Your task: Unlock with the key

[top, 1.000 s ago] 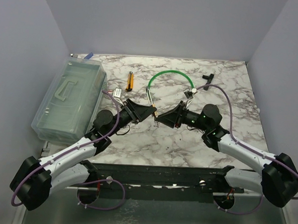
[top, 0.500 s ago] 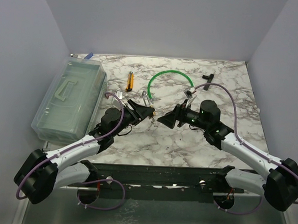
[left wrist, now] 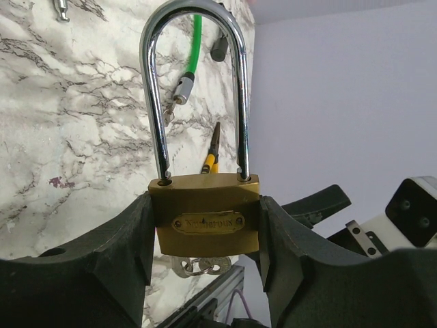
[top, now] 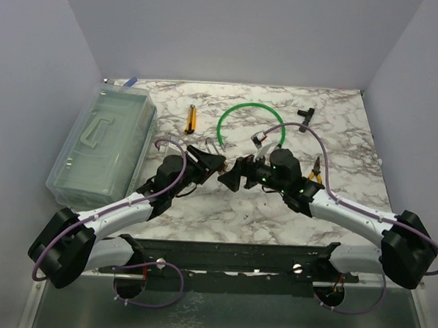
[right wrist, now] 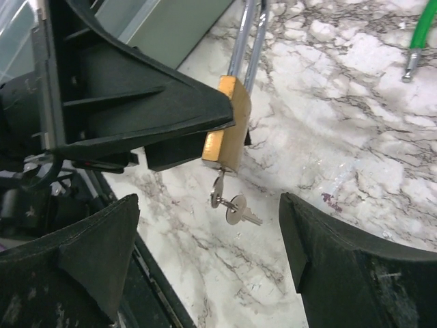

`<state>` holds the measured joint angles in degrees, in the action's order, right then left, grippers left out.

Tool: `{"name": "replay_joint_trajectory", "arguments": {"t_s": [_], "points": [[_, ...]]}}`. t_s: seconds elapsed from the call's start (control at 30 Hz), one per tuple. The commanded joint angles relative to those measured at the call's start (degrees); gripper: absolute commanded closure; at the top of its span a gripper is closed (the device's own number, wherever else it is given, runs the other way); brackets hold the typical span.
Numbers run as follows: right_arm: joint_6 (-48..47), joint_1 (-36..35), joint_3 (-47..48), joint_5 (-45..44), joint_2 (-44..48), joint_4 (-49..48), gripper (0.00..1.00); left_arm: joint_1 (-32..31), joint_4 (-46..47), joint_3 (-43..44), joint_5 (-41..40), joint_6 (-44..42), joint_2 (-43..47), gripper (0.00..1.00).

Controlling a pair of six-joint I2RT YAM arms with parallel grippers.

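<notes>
R wrist cam shows you key (right wrist: 217,191) in padlock (right wrist: 229,123) base; top cam doesn't. L jaws clench padlock, R jaws released. Box (top: 102,143) at counter (top: 338,141) left edge, shut.

padlock (left wrist: 205,222): mid-table (top: 338,141), wedged in the left gripper (top: 210,163)
key (right wrist: 235,205): dangling off the padlock's underside
right gripper (top: 228,177): just right of the padlock, facing it
box (top: 102,143): far left
cable loop (top: 240,108): behind both grippers
knife (top: 191,118): between box and cable loop
pliers (top: 317,169): just behind the right arm
</notes>
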<state>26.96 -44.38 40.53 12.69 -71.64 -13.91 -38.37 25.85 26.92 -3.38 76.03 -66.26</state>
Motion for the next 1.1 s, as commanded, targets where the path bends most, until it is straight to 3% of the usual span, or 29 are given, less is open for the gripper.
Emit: {"name": "replay_joint_trajectory", "arguments": {"t_s": [0.0, 0.33, 0.6, 0.93, 1.07], "points": [[0.9, -0.9, 0.6, -9.5, -2.0, -4.7, 0.12, -0.1, 2.8, 3.1, -2.3, 5.5, 0.8, 1.0], [1.1, -3.7, 0.7, -15.4, -5.8, -12.5, 0.23, -0.2, 2.8, 2.7, -2.0, 9.4, 1.1, 1.0], [1.5, -5.0, 1.4, -18.7, -8.0, -14.8, 0.4, -0.1, 2.8, 3.2, -1.0, 10.8, 0.6, 1.0], [0.7, -5.8, 1.8, -20.3, -10.4, -16.8, 0.43, -0.2, 2.8, 3.2, -0.1, 12.7, -1.2, 1.0], [0.0, -6.3, 2.3, -21.9, -11.0, -16.4, 0.5, -0.1, 2.8, 3.1, -0.1, 13.3, -1.4, 1.0]]}}
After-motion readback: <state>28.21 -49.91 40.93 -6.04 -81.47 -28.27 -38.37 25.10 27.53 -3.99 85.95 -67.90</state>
